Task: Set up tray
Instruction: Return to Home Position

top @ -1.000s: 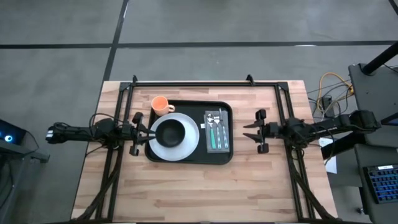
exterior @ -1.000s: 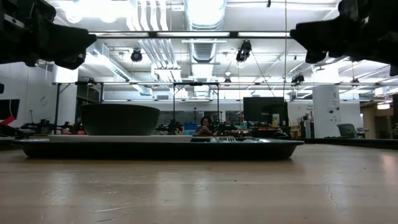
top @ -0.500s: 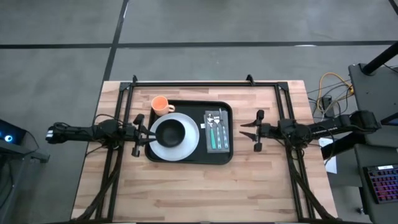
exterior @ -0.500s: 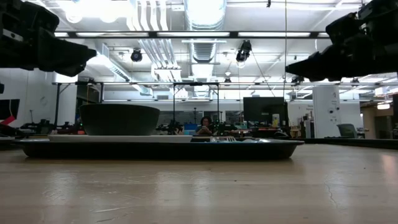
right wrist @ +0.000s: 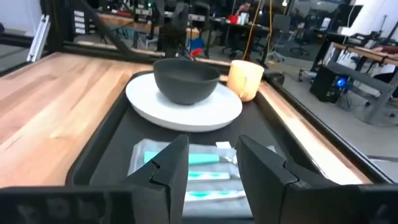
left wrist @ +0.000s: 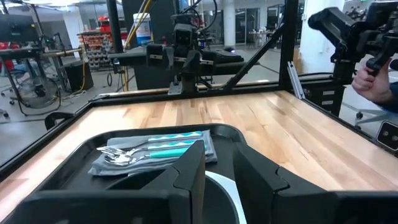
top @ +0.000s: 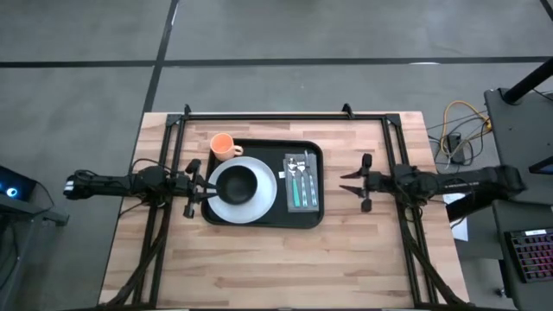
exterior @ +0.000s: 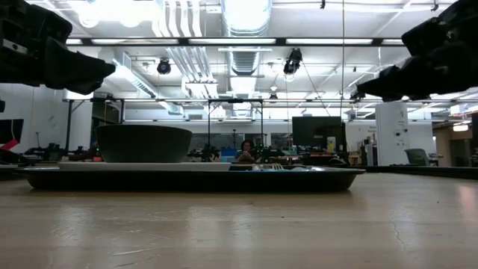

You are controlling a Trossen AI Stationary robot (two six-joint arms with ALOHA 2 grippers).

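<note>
**benchrat:** In your top-down shot, the tray (top: 259, 218) sits mid-table, a bit toward the far edge. On it you've got a white plate (top: 263, 200) with a black bowl (top: 237, 182) on top. There's an orange cup (top: 223, 145) in the far left corner and a gray napkin (top: 301, 192) carrying the cutlery on the right side. Your left gripper (top: 210, 186) hangs over the tray's left edge with its fingers spread. Your right gripper (top: 343, 182) is also spread, just off the tray's right side.

**armwatcher:** Same from table height. Your tray (exterior: 187, 178) lies flat on the wood with the bowl (exterior: 144, 143) above the rim, and both grippers are up high with nothing in them.

**benchrat:** Your left wrist cam looks across the tray (left wrist: 62, 155) to the napkin (left wrist: 155, 149). There's a clear gap between the fingers (left wrist: 189, 168).

**armwatcher:** Your right wrist cam has fingers (right wrist: 171, 162) parted over the napkin (right wrist: 202, 171). Plate, bowl and cup (right wrist: 245, 78) are beyond.
</note>
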